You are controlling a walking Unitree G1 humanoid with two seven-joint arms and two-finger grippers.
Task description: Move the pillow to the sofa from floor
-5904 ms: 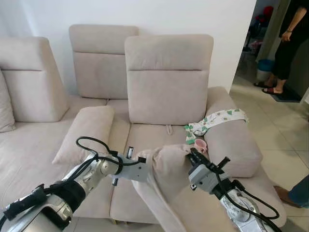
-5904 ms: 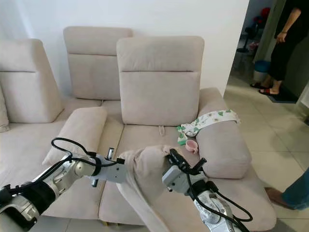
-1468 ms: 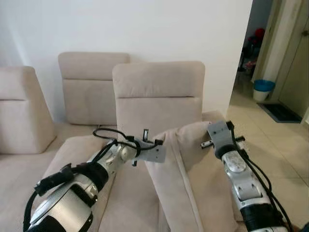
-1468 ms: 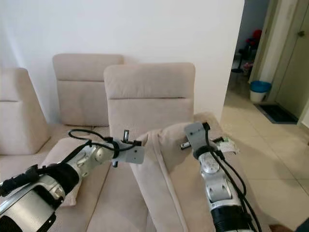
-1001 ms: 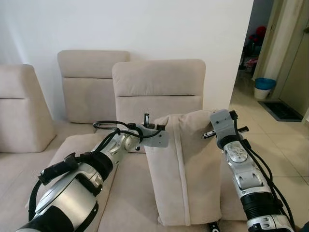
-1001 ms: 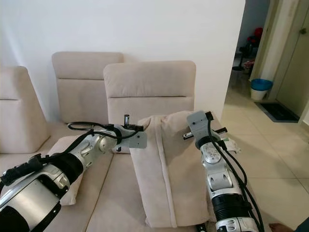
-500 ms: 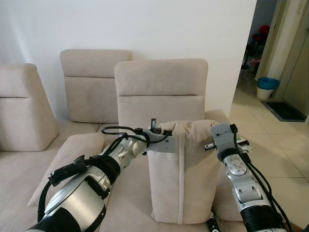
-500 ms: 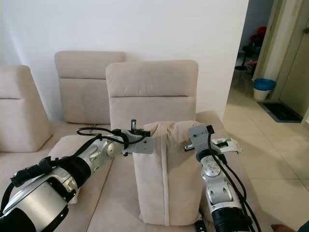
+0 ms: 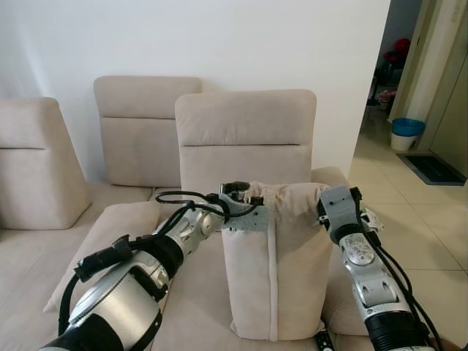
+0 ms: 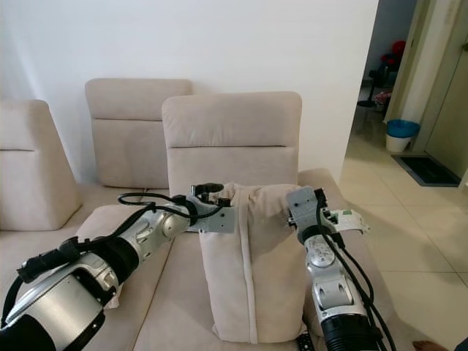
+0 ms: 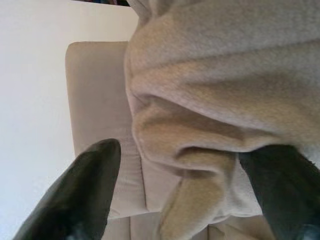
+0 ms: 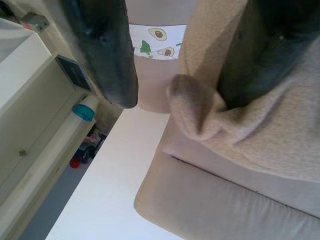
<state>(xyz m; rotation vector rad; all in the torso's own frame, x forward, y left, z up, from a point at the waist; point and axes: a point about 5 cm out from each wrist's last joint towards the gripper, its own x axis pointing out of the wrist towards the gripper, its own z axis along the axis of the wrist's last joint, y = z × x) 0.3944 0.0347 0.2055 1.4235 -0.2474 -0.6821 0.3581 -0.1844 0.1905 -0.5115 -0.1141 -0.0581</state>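
pillow [image 9: 274, 256] stands upright on the sofa [image 9: 241, 139] seat against the backrest. left claw [image 9: 245, 208] and right claw [image 9: 329, 212] are both spread, top corners slack between the fingers. looks soft and light, likely to slump; grip by the corners.

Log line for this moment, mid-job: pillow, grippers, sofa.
pillow: upright on sofa seat | left gripper: open at its top left corner | right gripper: open at top right corner | phase: releasing
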